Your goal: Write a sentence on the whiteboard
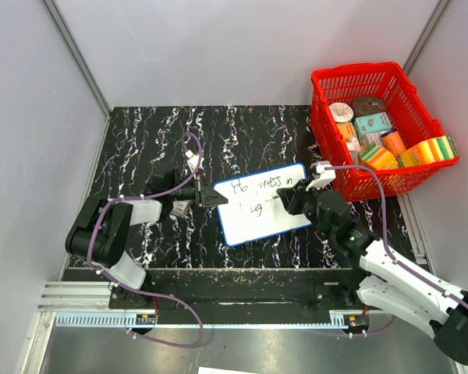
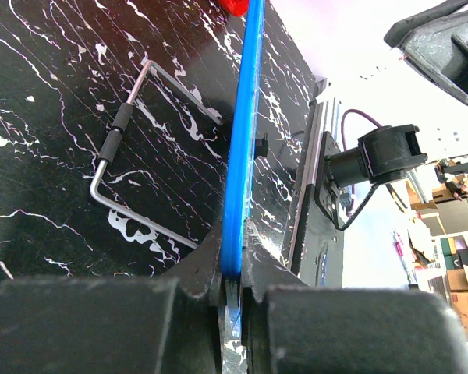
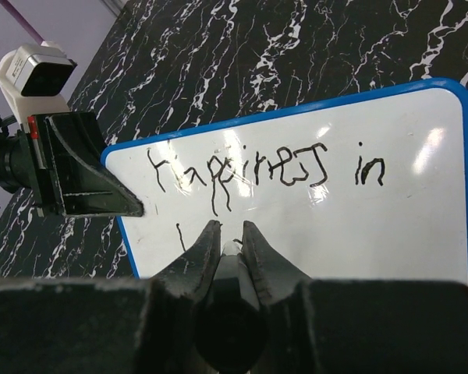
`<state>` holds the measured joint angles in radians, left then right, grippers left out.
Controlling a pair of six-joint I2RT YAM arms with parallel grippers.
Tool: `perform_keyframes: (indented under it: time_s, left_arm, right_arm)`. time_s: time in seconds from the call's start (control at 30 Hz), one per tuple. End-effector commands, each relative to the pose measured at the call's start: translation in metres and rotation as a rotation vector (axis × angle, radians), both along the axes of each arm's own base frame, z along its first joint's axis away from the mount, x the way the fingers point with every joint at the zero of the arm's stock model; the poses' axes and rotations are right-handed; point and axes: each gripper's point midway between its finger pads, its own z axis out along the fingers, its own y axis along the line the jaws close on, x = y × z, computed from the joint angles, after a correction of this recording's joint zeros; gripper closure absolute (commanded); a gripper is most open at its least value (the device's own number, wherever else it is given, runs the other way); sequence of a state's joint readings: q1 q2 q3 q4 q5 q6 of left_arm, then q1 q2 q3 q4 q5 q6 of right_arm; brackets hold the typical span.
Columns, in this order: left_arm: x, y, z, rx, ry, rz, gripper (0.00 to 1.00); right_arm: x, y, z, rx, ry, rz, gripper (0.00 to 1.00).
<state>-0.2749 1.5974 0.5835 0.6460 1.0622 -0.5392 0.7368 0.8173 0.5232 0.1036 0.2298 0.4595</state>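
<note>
The whiteboard is held up above the black marbled table, white with a blue rim. The sentence reads "Happiness in" on the top line, with a few strokes of a second line below it. My left gripper is shut on the whiteboard's blue left edge; it shows in the top view. My right gripper is shut on a dark marker, tip down on the board under the first line; in the top view it is over the board's right part.
A red basket full of small packs stands at the back right, close to the board's right corner. A bent metal wire stand lies on the table beneath the board. Grey walls enclose the table.
</note>
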Motion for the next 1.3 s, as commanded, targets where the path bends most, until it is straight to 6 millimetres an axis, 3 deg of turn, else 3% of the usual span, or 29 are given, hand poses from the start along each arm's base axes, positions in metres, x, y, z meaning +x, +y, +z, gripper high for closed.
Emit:
perform_keyframes:
  time_s: [0.0, 0.33, 0.53, 0.9, 1.27]
  left_arm:
    - [0.019, 0.004, -0.012, 0.08, -0.11, 0.076, 1.0]
    - [0.019, 0.005, -0.011, 0.08, -0.109, 0.076, 1.0]
    - [0.019, 0.004, -0.012, 0.08, -0.108, 0.073, 1.0]
    - [0.019, 0.004, -0.012, 0.08, -0.108, 0.073, 1.0]
    - [0.019, 0.004, -0.011, 0.08, -0.108, 0.071, 1.0]
  right_arm:
    - [0.002, -0.004, 0.023, 0.025, -0.048, 0.016, 1.0]
    - [0.006, -0.009, 0.013, -0.009, -0.027, -0.002, 1.0]
    - [0.014, -0.003, 0.007, -0.033, -0.014, 0.002, 1.0]
    - [0.027, 0.009, 0.017, -0.009, -0.042, 0.008, 1.0]
    - [0.04, 0.014, 0.01, -0.022, -0.019, -0.021, 1.0]
